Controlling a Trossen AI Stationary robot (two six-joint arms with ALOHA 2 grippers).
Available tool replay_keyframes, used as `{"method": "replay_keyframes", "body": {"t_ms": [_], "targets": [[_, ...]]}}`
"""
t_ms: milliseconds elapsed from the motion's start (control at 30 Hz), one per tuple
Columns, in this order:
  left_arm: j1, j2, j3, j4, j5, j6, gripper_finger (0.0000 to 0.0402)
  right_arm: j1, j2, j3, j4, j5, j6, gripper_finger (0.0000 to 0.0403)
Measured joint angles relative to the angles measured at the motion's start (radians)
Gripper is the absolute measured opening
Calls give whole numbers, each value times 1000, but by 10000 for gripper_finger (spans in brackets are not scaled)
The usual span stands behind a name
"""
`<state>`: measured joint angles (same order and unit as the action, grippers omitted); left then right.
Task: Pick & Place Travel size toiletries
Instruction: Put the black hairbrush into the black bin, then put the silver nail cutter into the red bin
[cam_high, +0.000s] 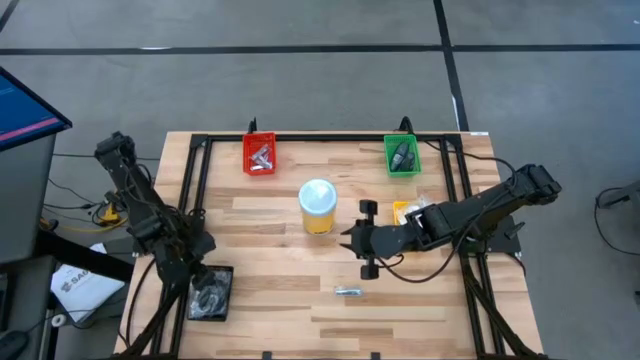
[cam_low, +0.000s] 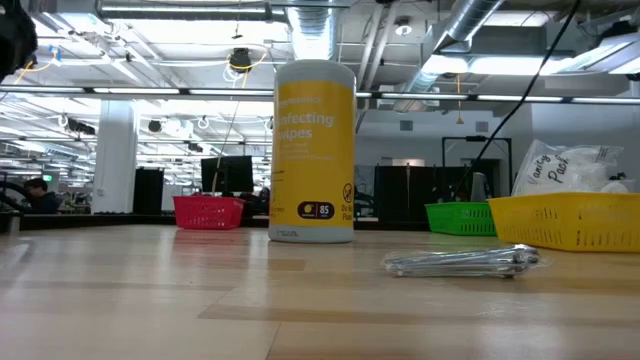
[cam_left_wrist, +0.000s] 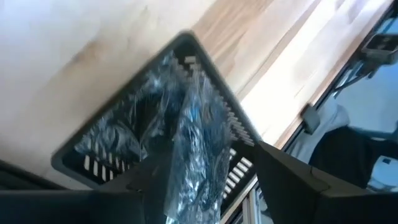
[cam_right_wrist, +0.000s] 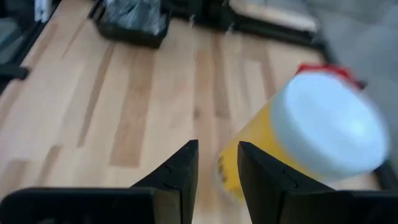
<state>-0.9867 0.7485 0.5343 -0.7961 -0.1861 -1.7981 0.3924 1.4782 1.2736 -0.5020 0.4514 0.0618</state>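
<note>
Left gripper (cam_high: 200, 275) sits over the black tray (cam_high: 211, 293) at the worktop's front-left corner. In the left wrist view its fingers (cam_left_wrist: 292, 180) are spread, with a clear crinkled bag (cam_left_wrist: 199, 155) hanging between them above the tray; whether the pads actually press the bag cannot be told. More clear-bagged dark bundles (cam_left_wrist: 124, 134) fill the tray.

Right gripper (cam_high: 352, 243) hovers near the worktop's middle, just beside the yellow tub (cam_high: 318, 207), on the tub's right-front side. In the right wrist view its fingers (cam_right_wrist: 180, 171) stand close together with a narrow gap between them, nothing in it. The tub's white lid (cam_right_wrist: 326, 127) looms large on that view's right side.

A silvery item (cam_high: 348, 292) lies flat on the bare wood toward the front edge, in front of the right gripper and apart from it. In the low view it reads as a slim shiny packet (cam_low: 462, 262), lying well apart from the tub.

Red tray (cam_high: 259, 154) at the back edge, left of centre, holds silvery bits (cam_high: 262, 157). Green tray (cam_high: 402, 155) at the back edge, right of centre, holds small dark bottles (cam_high: 401, 156). Yellow tray (cam_high: 405, 211) lies between the green tray and the right arm, partly under the arm; in the low view white sachets (cam_low: 565, 168) with black print stand up out of it.
</note>
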Motion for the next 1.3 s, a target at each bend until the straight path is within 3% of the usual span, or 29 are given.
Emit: {"method": "replay_keyframes", "body": {"t_ms": [233,700,1000,1300], "targets": [[0,-102,0,-25,-181,101,192,5,0,-77,-45,-165,126,102],[0,-101,0,-13,-598,302,181,101,-1,-309,157,-196,329,102],[1,21,0,42,-726,362,162,179,26,-443,354,-192,426,102],[35,149,0,149,-785,454,138,189,215,-446,448,-187,470,102]]}}
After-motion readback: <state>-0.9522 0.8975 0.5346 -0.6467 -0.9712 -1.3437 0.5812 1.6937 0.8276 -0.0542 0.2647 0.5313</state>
